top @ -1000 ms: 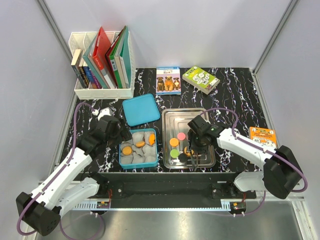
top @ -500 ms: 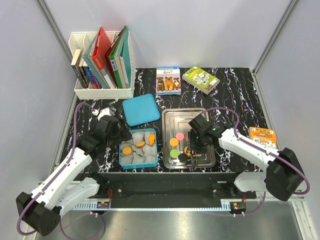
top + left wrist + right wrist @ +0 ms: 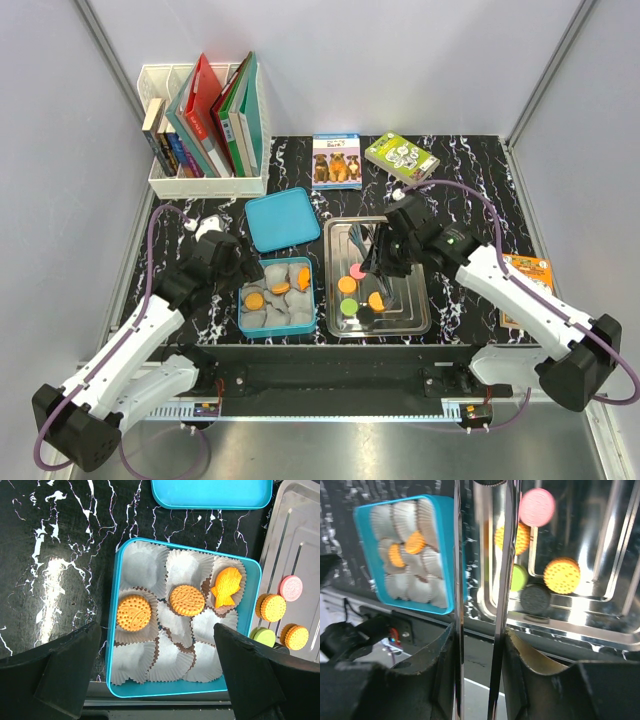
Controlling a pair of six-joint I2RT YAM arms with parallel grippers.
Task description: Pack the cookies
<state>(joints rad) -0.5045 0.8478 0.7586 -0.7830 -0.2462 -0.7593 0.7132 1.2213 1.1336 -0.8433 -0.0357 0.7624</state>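
Three orange cookies (image 3: 279,288) lie in paper cups inside the blue box (image 3: 312,300); the left wrist view shows two round ones (image 3: 133,612) and a fish-shaped one (image 3: 226,586). On the steel tray (image 3: 415,322) lie pink (image 3: 357,271), orange (image 3: 347,284), orange (image 3: 376,300), green (image 3: 348,306) and black (image 3: 364,315) cookies. My left gripper (image 3: 240,270) hangs open over the box's left edge, holding nothing. My right gripper (image 3: 395,250) is shut on metal tongs (image 3: 501,605) above the tray's far half, the tongs pointing left and holding a black cookie.
The blue lid (image 3: 283,218) lies behind the box. A white rack of books (image 3: 205,130) stands at the back left, two card boxes (image 3: 337,160) at the back. An orange booklet (image 3: 527,270) lies at the right, under my right arm.
My right arm has pulled back and up from the tray's front cookies towards its far half, and its jaws have squeezed the tongs narrower. The left arm has not moved.
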